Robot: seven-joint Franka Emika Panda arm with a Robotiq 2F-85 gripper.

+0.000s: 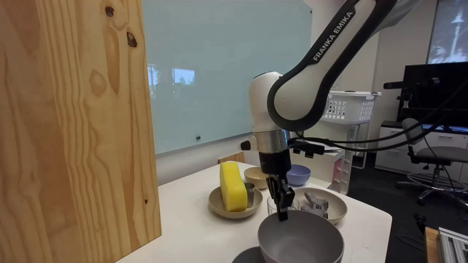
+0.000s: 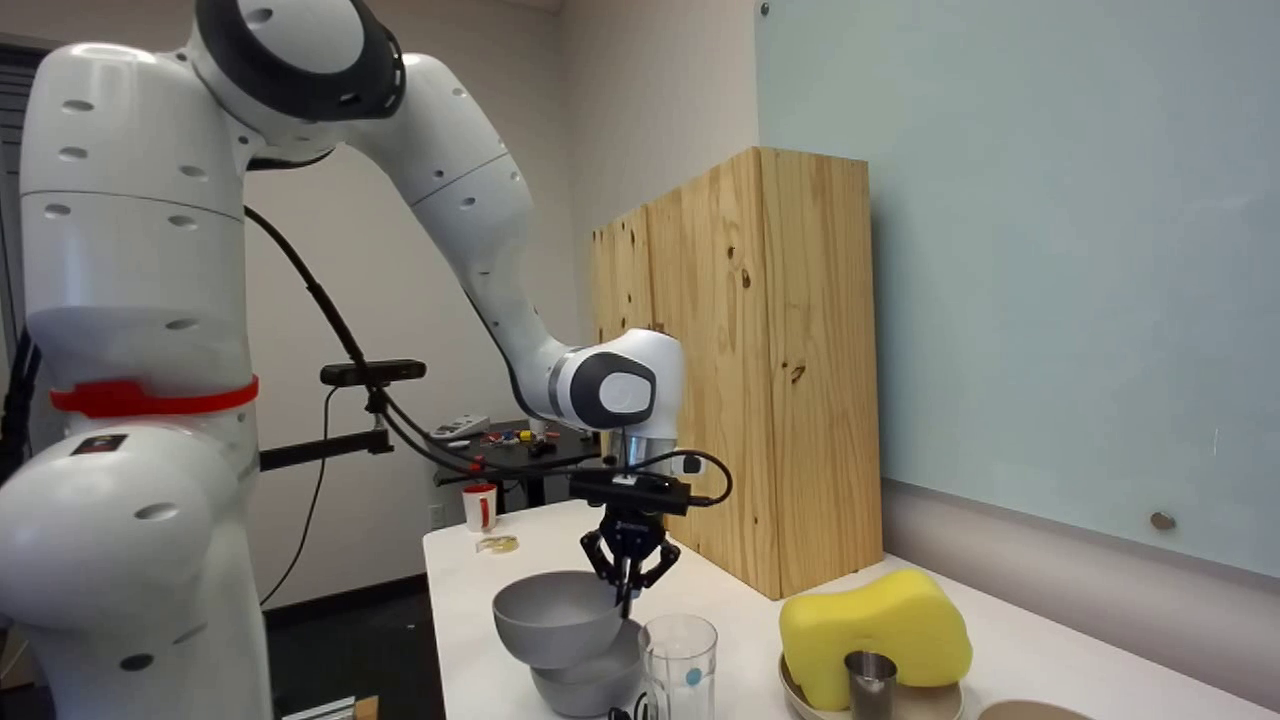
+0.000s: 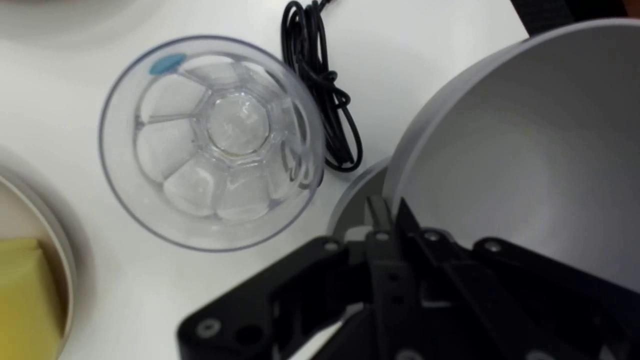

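At the wrist view's right, a gray bowl is grasped by its rim between the fingers.

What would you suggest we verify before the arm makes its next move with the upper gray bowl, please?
1. Grip in place: ok; the gripper is shut on the rim of the upper gray bowl.
2. Separation from the lower gray bowl: cannot tell; the two overlap in both exterior views.
3. Clear glass upright: ok; it stands beside the bowls.
4. Glass apart from the gripper: ok, though the gap in the wrist view looks narrow.
5. Black cable out of the way: not ok; it lies coiled between glass and bowls.
6. Yellow block contained: ok; it sits in a beige bowl.
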